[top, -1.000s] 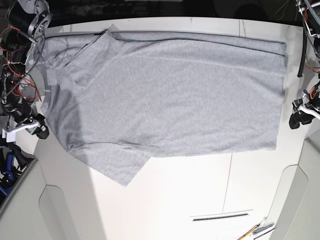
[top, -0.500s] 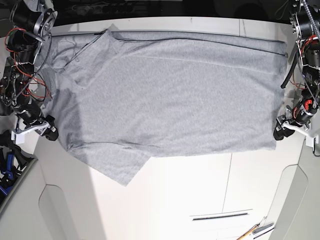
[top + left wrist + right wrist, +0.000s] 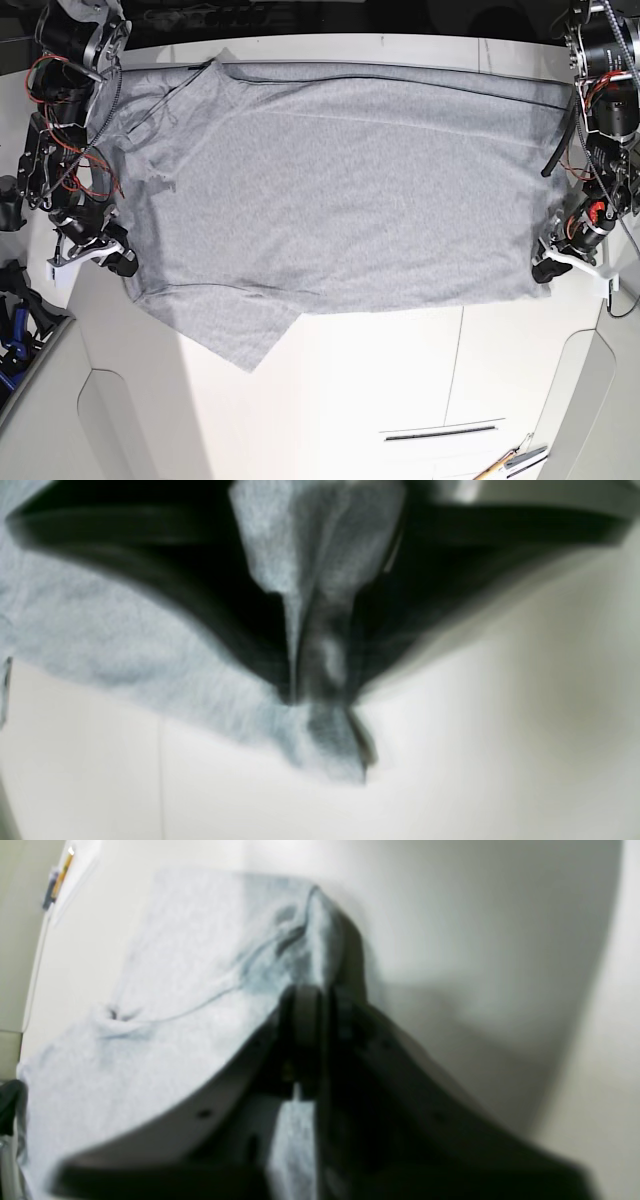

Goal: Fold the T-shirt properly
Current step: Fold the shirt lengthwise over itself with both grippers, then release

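- The T-shirt (image 3: 340, 180) lies spread flat across the far half of the white surface (image 3: 400, 400), plain grey side up, its long edge running along the far edge.
- Neck end sits toward the left edge of the base view, hem toward the right edge; one sleeve (image 3: 235, 335) pokes out toward the near side, over the lit part of the surface.
- Right gripper (image 3: 118, 262) is down at the shirt's near-left corner, by the shoulder; in the right wrist view its jaws are clamped together with a strip of grey fabric pinched between them, and cloth bunches up just ahead.
- Left gripper (image 3: 545, 270) is at the near-right corner, on the hem; the left wrist view, blurred, shows grey cloth gathered between the two dark jaws, gripped tight.
- The surface is pale, with thin seams dividing it into panels, and a shadow falls over its left side.
- Near the near edge, right of centre, lies a slim dark strip (image 3: 440, 434); in the near-right corner, some small tools (image 3: 512, 462), too small to identify.
- Beyond the far edge the room is dark.
- Red wiring loops along the arm at the far-left corner.
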Controlling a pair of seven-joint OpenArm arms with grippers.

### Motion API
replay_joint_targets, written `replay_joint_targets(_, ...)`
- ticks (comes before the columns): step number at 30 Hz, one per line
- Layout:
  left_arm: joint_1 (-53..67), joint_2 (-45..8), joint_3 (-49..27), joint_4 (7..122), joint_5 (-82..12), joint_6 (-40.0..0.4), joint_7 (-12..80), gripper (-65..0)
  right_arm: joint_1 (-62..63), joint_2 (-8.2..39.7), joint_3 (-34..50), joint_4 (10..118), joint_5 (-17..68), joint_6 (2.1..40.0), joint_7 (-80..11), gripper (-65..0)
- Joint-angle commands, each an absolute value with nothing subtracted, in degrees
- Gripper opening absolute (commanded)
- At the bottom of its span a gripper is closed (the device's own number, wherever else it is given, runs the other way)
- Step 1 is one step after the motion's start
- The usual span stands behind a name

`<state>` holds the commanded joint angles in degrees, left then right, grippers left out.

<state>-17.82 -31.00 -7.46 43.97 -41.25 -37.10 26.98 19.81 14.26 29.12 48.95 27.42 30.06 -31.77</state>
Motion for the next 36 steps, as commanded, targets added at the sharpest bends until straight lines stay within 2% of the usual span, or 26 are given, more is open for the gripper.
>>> replay_joint_targets(1, -17.98, -31.03, -7.46, 43.97, -41.25, -37.08, 26.74, -64.1, 19.84, 14.26, 29.12, 48.97, 27.42, 30.06, -31.75, -65.0)
replay_joint_targets(2, -18.31, -31.03, -7.46, 43.97, -41.23, -37.10, 26.76, -65.0, 19.84, 14.28, 29.12, 49.06, 27.42, 30.57, -31.81, -65.0)
replay_joint_targets(4, -19.18, -31.33, -7.46, 43.97, -41.25, -37.10, 27.44, -65.0, 19.84, 14.26, 29.12, 49.41, 27.46, 32.42, -32.25, -65.0)
replay_joint_targets(7, -20.01, -32.47, -7.46, 45.10, -41.34, -40.00, 31.22, -65.0, 19.66, 14.31, 29.12, 51.57, 29.89, 32.40, -35.99, -65.0)
replay_joint_targets(9, -19.84, -33.43, -7.46, 47.48, -41.85, -40.00, 34.26, -65.0, 18.90, 14.28, 29.12, 54.96, 31.35, 32.40, -38.09, -65.0)
replay_joint_targets(13, -19.55, -36.38, -7.46, 50.83, -48.82, -40.00, 42.28, -65.0, 15.51, 14.50, 29.12, 63.68, 32.18, 32.42, -40.38, -65.0)
replay_joint_targets(17, -19.44, -40.23, -7.46, 52.56, -53.28, -40.00, 46.44, -65.0, 11.60, 14.87, 29.12, 70.37, 32.42, 32.69, -40.62, -65.0)
replay_joint_targets(22, -17.45, -43.07, -7.46, 53.95, -60.90, -40.00, 54.57, -65.0, 7.27, 17.80, 29.34, 72.55, 35.07, 32.84, -40.77, -65.0)
replay_joint_targets(28, -12.21, -42.92, -7.46, 53.95, -61.54, -40.00, 53.60, -65.0, 4.01, 18.39, 29.39, 72.53, 36.18, 32.77, -40.53, -65.0)
replay_joint_targets(31, -11.03, -42.52, -7.46, 53.95, -61.52, -40.00, 52.86, -65.0, 3.11, 18.39, 29.39, 72.53, 37.52, 32.77, -40.32, -40.2)
replay_joint_targets(32, -10.90, -42.41, -7.46, 53.95, -61.52, -40.00, 52.49, -65.0, 3.16, 18.39, 29.39, 72.53, 38.22, 32.77, -40.29, -35.6)
replay_joint_targets(36, -10.92, -42.39, -7.46, 53.95, -61.43, -40.00, 52.51, -65.0, 3.51, 17.89, 29.45, 72.53, 40.47, 32.75, -36.21, -34.0)
